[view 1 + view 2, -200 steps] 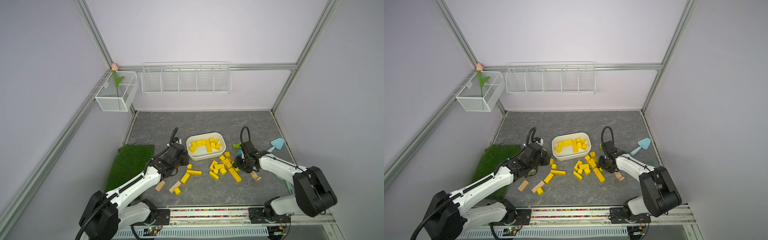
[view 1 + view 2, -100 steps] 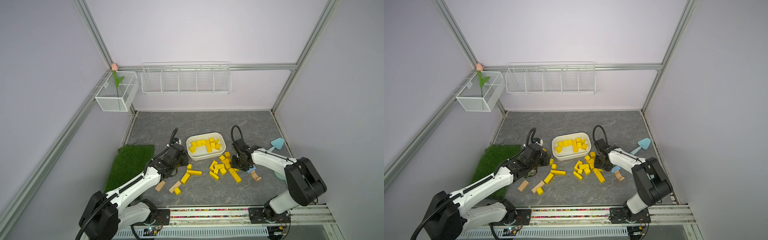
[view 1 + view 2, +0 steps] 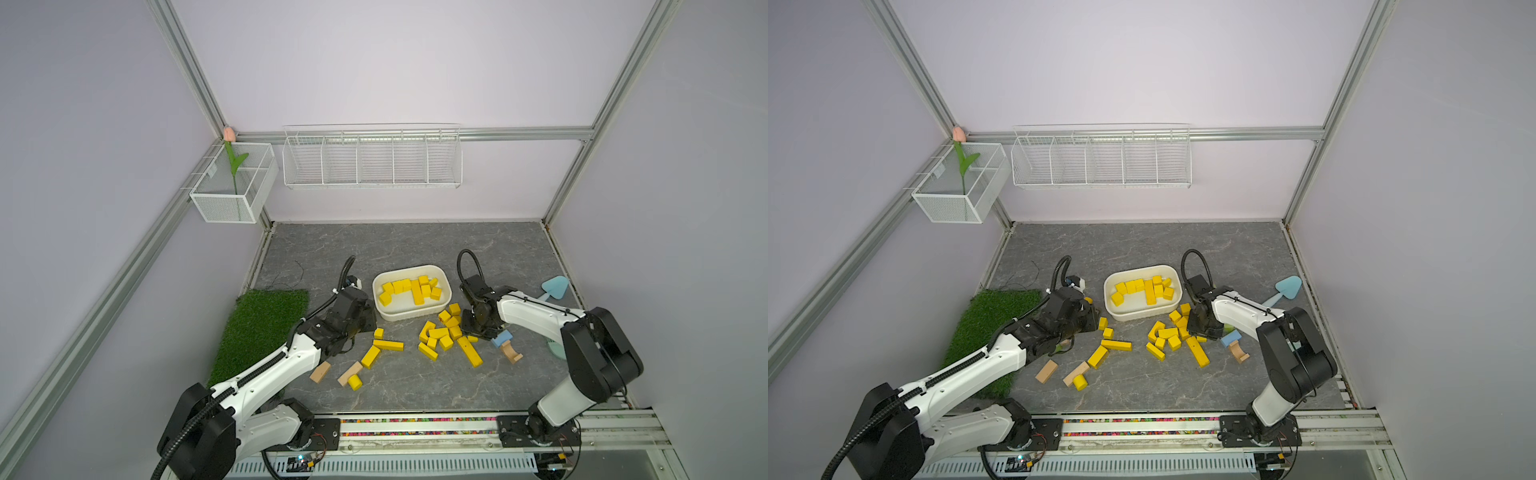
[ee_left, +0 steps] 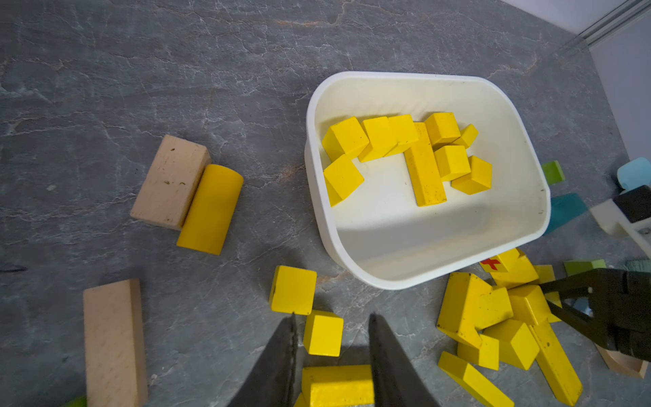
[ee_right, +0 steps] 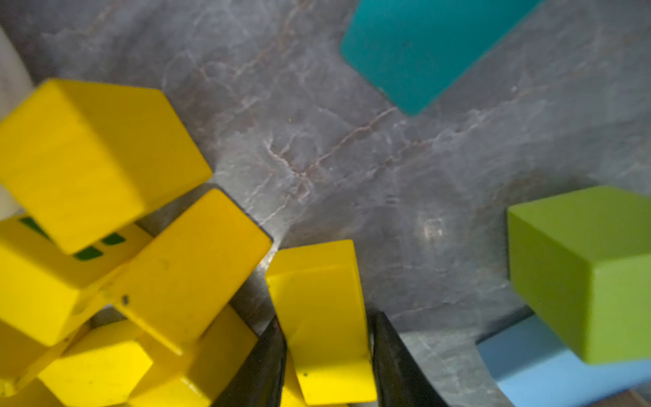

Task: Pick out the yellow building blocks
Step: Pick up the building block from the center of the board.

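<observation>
**Right Gripper Closing on a Yellow Block**

Just left of the white plastic tub (image 3: 411,323), the left gripper (image 4: 332,327) keeps its jaws narrow, holding nothing. The tub holds about ten yellow painted wooden blocks (image 3: 409,286). More lie loose on the grey marbled tabletop (image 3: 395,245) in front. At the right-hand heap (image 3: 438,332), the right gripper (image 5: 327,315) has its jaws part open on both sides of a short yellow wooden block (image 5: 318,299).
</observation>
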Robot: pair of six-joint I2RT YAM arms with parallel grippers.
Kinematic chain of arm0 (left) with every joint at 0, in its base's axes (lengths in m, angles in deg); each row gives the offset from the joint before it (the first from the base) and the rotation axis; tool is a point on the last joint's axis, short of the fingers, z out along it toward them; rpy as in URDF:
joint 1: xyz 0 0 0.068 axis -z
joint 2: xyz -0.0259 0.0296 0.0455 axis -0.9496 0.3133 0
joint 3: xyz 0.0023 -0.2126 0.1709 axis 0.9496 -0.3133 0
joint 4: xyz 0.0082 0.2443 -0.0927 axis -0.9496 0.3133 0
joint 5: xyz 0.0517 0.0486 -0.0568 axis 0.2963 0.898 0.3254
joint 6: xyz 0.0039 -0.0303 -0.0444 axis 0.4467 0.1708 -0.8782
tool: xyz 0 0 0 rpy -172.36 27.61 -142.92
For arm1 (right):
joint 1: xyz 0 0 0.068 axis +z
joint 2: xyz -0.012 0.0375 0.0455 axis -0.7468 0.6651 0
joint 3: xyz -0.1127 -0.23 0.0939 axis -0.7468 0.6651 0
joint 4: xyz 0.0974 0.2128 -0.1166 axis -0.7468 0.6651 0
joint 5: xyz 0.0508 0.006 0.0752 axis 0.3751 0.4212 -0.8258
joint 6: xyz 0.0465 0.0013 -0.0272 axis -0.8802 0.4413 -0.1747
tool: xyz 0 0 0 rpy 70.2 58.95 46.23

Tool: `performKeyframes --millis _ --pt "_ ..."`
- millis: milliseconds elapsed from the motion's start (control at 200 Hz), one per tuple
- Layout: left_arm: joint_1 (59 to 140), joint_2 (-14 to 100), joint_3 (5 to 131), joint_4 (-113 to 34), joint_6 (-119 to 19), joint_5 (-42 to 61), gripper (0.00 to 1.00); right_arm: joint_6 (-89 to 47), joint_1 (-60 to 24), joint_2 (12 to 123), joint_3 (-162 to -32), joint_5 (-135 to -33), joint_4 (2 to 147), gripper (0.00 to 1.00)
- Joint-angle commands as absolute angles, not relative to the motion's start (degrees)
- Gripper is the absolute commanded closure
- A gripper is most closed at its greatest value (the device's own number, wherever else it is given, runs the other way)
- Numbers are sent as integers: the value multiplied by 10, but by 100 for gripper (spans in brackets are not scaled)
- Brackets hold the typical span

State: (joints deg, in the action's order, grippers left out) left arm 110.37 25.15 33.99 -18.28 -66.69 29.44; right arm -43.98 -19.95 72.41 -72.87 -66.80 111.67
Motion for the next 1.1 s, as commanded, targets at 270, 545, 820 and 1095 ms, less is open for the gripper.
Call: performKeyframes --millis 270,545,820,1095 --pt "1100 245 335 -189 -672 298 64 -446 -193 759 -742 -649 1130 58" --pt "1100 243 334 -189 -672 299 64 -449 -192 743 -734 -646 1128 69" --pt "1099 238 331 -188 -673 299 64 -456 -190 705 -717 -640 1126 82" --pt "1098 232 328 -191 -674 297 64 -462 -177 650 -687 -618 1119 88"
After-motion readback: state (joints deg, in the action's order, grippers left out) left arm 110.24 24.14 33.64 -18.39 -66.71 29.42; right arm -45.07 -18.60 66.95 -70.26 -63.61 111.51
